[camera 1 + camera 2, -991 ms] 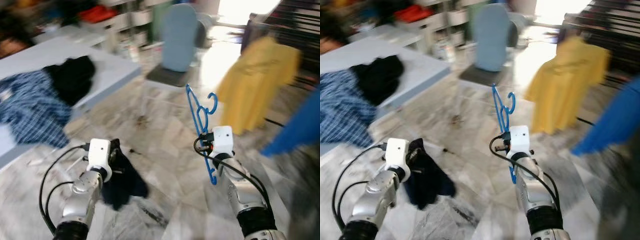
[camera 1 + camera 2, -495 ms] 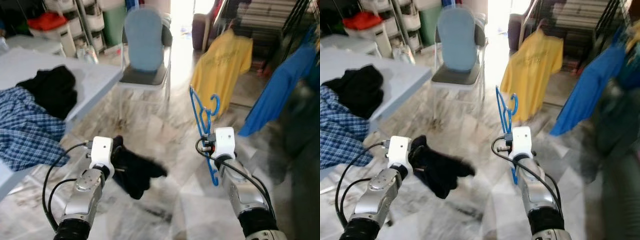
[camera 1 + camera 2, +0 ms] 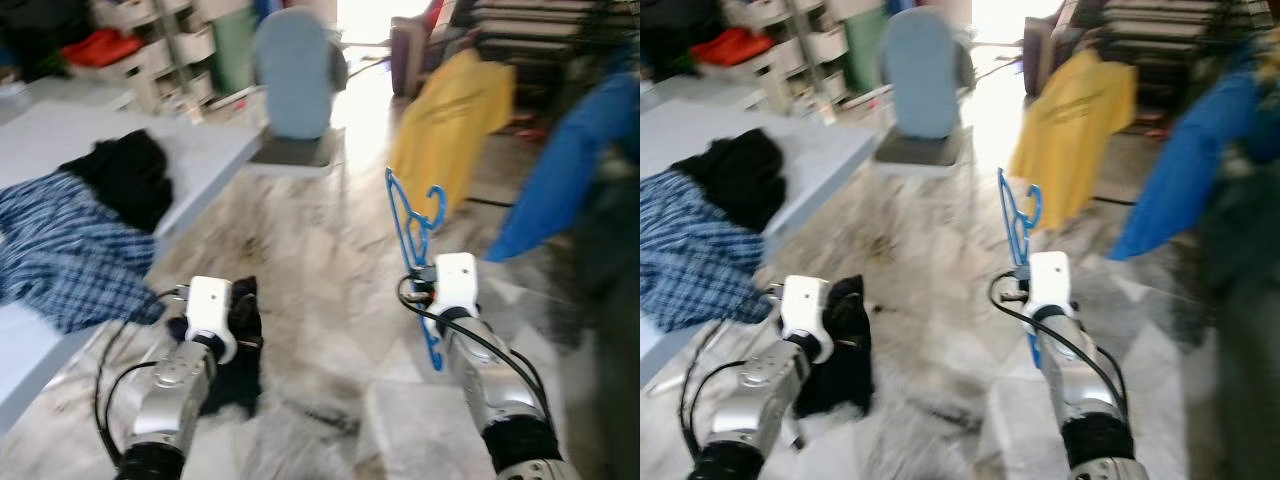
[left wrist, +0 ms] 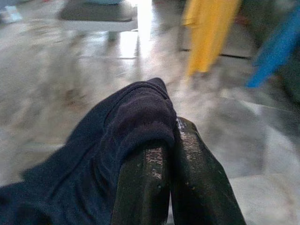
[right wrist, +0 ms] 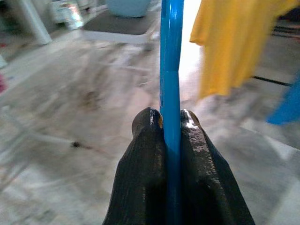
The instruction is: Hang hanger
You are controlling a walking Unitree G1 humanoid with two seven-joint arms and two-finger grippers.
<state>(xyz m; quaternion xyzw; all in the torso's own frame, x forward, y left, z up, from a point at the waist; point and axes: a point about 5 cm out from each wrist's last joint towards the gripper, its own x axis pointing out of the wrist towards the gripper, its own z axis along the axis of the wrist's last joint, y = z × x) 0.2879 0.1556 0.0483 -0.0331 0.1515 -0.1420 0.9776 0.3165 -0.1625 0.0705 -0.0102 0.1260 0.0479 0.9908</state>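
Note:
A blue plastic hanger (image 3: pixel 412 225) stands upright in front of me, hook at the top. My right gripper (image 5: pixel 170 123) is shut on its bar, which runs between the two black fingers (image 5: pixel 143 154). My left gripper (image 4: pixel 171 136) is shut on a dark navy garment (image 4: pixel 103 150) that hangs down from it over the floor (image 3: pixel 225 360). Both arms are held out low in front of my body.
A grey table (image 3: pixel 80 140) on my left carries a plaid shirt (image 3: pixel 60 245) and a black garment (image 3: pixel 125 175). A blue chair (image 3: pixel 295 75) stands ahead. A yellow shirt (image 3: pixel 450 125) and a blue garment (image 3: pixel 570 160) hang at the right. Marble floor lies ahead.
The camera has swung, so the table looms larger on the left. The dark garment, flung sideways before, now hangs straight down from my left gripper. The hanger stays gripped.

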